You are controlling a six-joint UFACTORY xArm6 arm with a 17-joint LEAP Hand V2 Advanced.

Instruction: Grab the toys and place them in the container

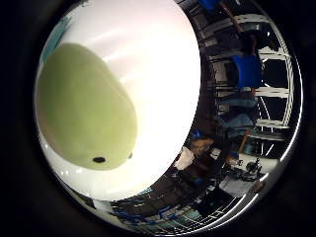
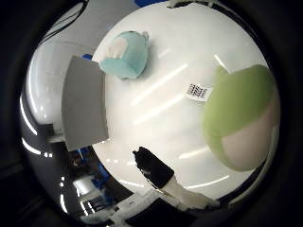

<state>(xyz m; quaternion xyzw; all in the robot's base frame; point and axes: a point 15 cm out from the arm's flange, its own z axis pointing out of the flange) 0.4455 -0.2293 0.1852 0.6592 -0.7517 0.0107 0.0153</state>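
Green plush toy (image 1: 84, 106), black eye, on white table (image 2: 161, 94); teal toy (image 2: 127, 54) apart; fingers' state unclear.

A glossy white round table (image 2: 165, 101) is carrying the things. A soft green plush toy with a pale belly (image 2: 241, 120) is lying on it near one edge, and a small teal plush toy (image 2: 127, 54) is resting well apart from it. A grey rectangular container (image 2: 83, 104) is sitting at the table's rim beside the teal toy.
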